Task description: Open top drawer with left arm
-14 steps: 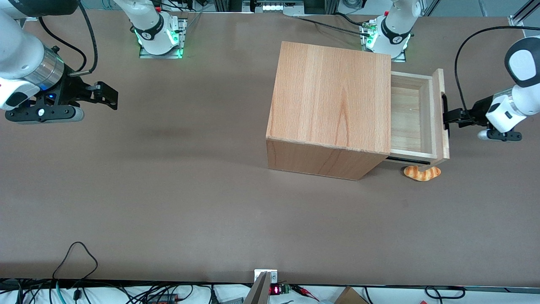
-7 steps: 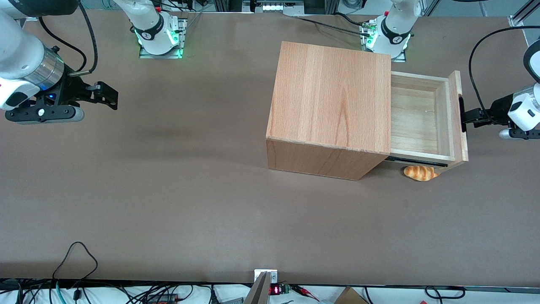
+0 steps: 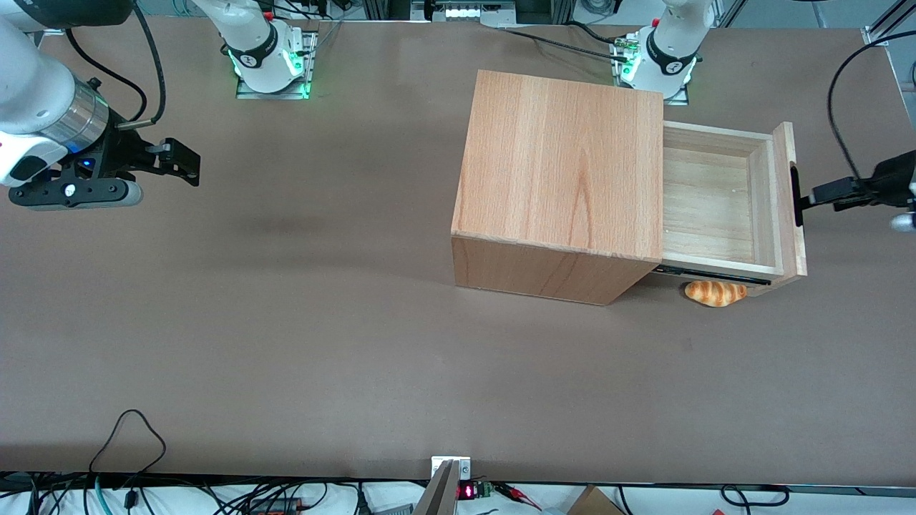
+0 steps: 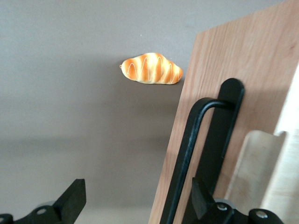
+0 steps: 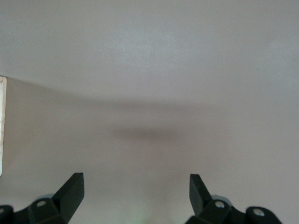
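The top drawer (image 3: pixel 705 197) stands pulled far out of the wooden cabinet (image 3: pixel 565 172), its pale inside bare. Its thick front panel (image 3: pixel 787 204) carries a slim black bar handle (image 3: pixel 795 194). The left arm's gripper (image 3: pixel 807 200) is right at that handle, in front of the drawer. In the left wrist view the gripper (image 4: pixel 138 193) is open, its fingers wide apart, with the handle bar (image 4: pixel 187 154) and the edge of the front panel (image 4: pixel 243 56) between them. One finger (image 4: pixel 200 196) sits close against the handle's mount.
A small toy bread roll (image 3: pixel 715 292) lies on the table under the open drawer's nearer corner; it also shows in the left wrist view (image 4: pixel 151 68). The brown table (image 3: pixel 322 322) stretches toward the parked arm's end.
The drawer has slid farther out of the cabinet toward the working arm's end. The gripper has moved the same way, staying at the handle.
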